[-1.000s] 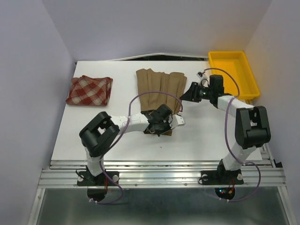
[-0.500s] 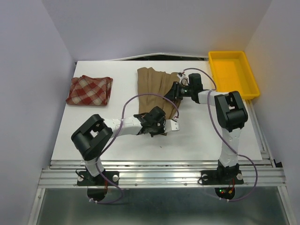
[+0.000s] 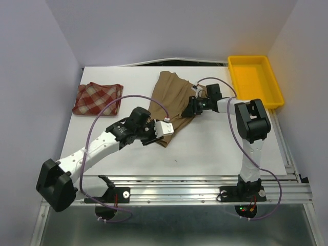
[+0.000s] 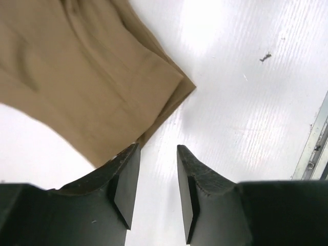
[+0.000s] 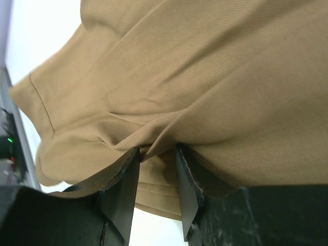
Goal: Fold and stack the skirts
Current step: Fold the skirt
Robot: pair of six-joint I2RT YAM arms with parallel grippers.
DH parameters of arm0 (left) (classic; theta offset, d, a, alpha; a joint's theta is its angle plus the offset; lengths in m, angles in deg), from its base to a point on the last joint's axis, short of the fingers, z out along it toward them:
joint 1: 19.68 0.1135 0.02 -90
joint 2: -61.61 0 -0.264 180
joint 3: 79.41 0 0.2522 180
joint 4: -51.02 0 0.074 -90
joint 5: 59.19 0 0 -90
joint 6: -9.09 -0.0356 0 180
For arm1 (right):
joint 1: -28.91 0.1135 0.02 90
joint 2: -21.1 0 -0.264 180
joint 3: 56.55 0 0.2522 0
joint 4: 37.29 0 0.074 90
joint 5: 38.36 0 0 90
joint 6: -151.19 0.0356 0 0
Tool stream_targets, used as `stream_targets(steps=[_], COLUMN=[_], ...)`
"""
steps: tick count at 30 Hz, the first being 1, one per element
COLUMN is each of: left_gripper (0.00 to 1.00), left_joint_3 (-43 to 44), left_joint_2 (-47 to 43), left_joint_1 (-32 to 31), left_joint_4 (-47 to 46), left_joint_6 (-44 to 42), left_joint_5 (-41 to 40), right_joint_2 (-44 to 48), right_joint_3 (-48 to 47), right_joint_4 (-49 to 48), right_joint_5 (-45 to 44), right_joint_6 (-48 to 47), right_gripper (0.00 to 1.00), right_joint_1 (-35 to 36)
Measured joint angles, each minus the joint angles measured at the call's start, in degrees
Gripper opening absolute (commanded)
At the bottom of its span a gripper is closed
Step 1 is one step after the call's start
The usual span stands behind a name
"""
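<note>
In the view from above, the tan skirt (image 3: pixel 171 100) lies on the white bench (image 3: pixel 215 143) a little toward 12 o'clock from the middle. It is bunched into a long, narrow shape that runs from about 12 o'clock down to about 6 o'clock. The plaid skirt (image 3: pixel 98 98) is folded into a flat square at about 10 o'clock on the bench, well apart from the tan one. The yellow tray (image 3: pixel 254 77) stands at the 2 o'clock corner. The right claw (image 3: pixel 188 111) is at the 3 o'clock edge of the tan skirt, about halfway along it. In the right wrist view the right claw (image 5: pixel 158 148) is part open at this cloth: a fold of the tan skirt (image 5: pixel 205 77) shows between the two dark fingers, which are not clamped on it, and wrinkles spread out from that place. The left arm reaches across the bench from 8 o'clock, and the left claw (image 3: pixel 154 137) is at the 6 o'clock end of the tan skirt, on its 9 o'clock side. In the left wrist view the left claw (image 4: pixel 157 148) has its fingers apart, and only the white bench surface shows in the gap. The layered corner of the tan skirt (image 4: pixel 77 77) lies just beyond the tip of one finger; I cannot tell if it touches it. A small dark speck (image 4: pixel 265 56) lies on the bench, apart from the cloth.
</note>
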Motion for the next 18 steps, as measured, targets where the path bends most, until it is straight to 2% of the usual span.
stream_targets(steps=[3, 7, 10, 11, 14, 15, 16, 17, 18], left_gripper=[0.49, 0.52, 0.63, 0.68, 0.71, 0.82, 0.84, 0.99, 0.99], left_joint_3=[-0.11, -4.02, -8.7, -10.43, -14.29, -15.26, -15.82, -16.5, -17.03], left_joint_2=[-4.85, -6.32, -6.36, -6.6, -8.48, -9.33, -10.01, -10.97, -11.61], left_joint_1=[0.81, 3.76, 5.46, 5.55, 5.51, 5.51, 5.51, 5.51, 5.51], left_joint_4=[-0.59, -3.58, -4.81, -5.79, -8.96, -10.21, -11.15, -12.61, -14.21], left_joint_6=[-0.04, -1.7, -4.17, -5.33, -9.05, -10.47, -11.5, -12.85, -14.64], left_joint_5=[-1.9, -5.88, -8.83, -9.73, -10.93, -11.15, -11.19, -11.17, -10.91], right_joint_2=[-0.02, -0.39, -0.26, -0.2, 0.96, 1.81, 2.56, 3.52, 4.9], right_joint_3=[-2.86, -8.09, -11.43, -11.91, -14.01, -14.51, -14.73, -14.75, -14.75], right_joint_4=[5.88, 14.53, 19.3, 20.02, 22.77, 23.37, 23.54, 23.65, 23.74], right_joint_5=[-0.81, -2.93, -4.68, -5.01, -5.84, -6.12, -6.21, -6.25, -6.21], right_joint_6=[-6.69, -11.39, -12.24, -12.26, -11.15, -10.25, -9.31, -8.39, -6.4], right_gripper=[0.44, 0.49, 0.58, 0.58, 0.59, 0.59, 0.58, 0.58, 0.59], right_joint_1=[0.81, 1.84, 2.89, 3.21, 4.28, 4.9, 5.57, 6.58, 8.07])
